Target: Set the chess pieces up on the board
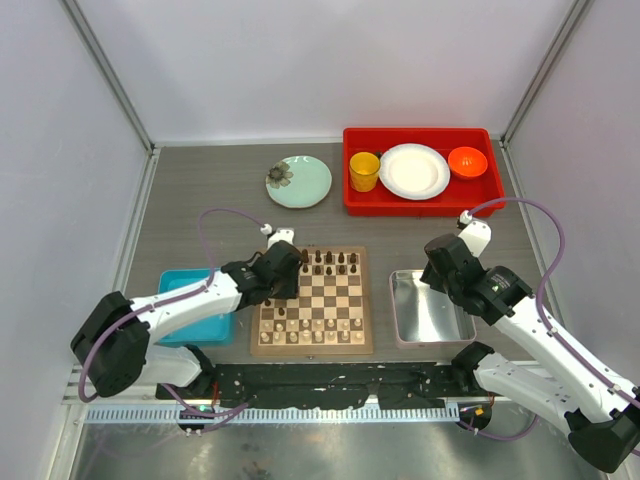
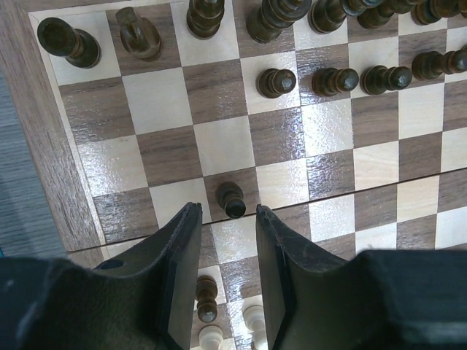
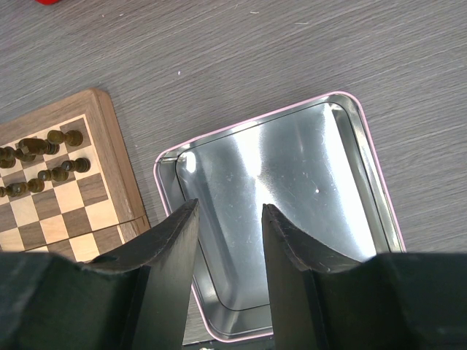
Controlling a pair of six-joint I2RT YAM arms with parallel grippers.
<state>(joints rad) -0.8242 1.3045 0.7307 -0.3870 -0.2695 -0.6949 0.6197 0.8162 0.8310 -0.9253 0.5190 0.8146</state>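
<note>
Jaws parted, the left arm (image 1: 190,300) reaches low over a dark pawn (image 2: 232,198).

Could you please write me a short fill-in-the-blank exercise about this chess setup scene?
The left pincer hovers over the board, a lone ____ pawn standing at its open tips.
The right pincer hangs open above the silver metal tray, which lies ____ of the board.
In the red bin, the white plate sits between the orange bowl and the ____ cup.
Missing words: dark; right; yellow.
</note>
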